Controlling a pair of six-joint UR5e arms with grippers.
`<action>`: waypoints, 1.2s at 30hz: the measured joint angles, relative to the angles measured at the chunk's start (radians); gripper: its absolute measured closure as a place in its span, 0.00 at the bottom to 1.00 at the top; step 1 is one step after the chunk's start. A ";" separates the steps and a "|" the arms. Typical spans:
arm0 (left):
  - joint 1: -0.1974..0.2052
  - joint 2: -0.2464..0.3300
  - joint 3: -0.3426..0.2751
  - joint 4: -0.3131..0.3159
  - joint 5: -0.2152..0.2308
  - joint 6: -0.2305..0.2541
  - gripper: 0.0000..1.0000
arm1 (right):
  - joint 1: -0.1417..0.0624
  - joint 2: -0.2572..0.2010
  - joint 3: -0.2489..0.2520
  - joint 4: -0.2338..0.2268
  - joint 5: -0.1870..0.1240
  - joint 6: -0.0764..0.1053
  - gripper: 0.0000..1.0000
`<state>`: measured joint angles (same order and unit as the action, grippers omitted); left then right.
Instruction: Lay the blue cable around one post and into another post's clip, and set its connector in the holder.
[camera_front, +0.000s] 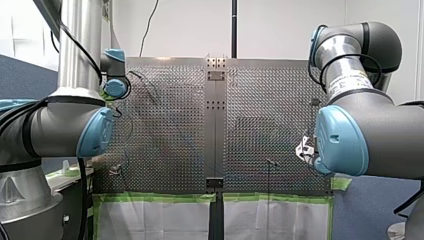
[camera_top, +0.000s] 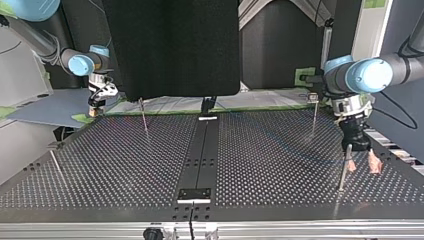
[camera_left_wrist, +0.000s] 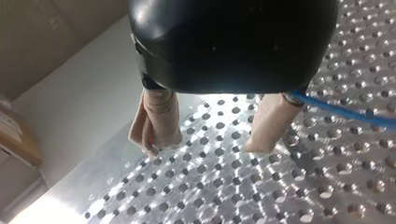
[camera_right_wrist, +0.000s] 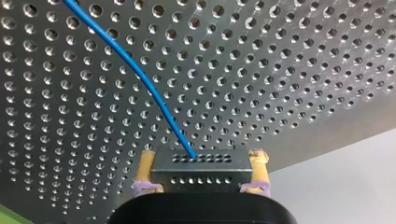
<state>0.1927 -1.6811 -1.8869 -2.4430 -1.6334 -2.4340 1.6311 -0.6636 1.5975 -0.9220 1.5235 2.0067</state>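
Observation:
In the right wrist view my right gripper has its yellow-padded fingers shut on a dark perforated connector block. The blue cable runs out of the block's far face and away over the perforated table. The top view puts that gripper at the table's far left corner. My left gripper hangs open just above the plate, its beige pads holding nothing. The blue cable passes right beside one pad. In the top view this gripper stands beside a thin post.
Three more thin posts stand on the plate in the top view: far left, far right and near left. A dark centre strip runs down the table. Green tape lines the table's near edge in the front view.

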 joint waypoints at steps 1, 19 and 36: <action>-0.001 0.000 0.000 0.002 0.004 0.001 0.00 | 0.000 0.000 0.000 0.000 0.000 0.000 1.00; -0.005 0.001 -0.008 0.010 0.013 -0.007 0.00 | -0.007 -0.037 0.003 0.035 0.074 -0.042 1.00; -0.003 0.000 -0.009 -0.004 -0.027 -0.008 0.00 | 0.010 -0.181 0.118 0.092 0.123 -0.099 1.00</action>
<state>0.1899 -1.6810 -1.8956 -2.4469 -1.6604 -2.4419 1.6411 -0.8450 1.7153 -0.8296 1.6463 1.9081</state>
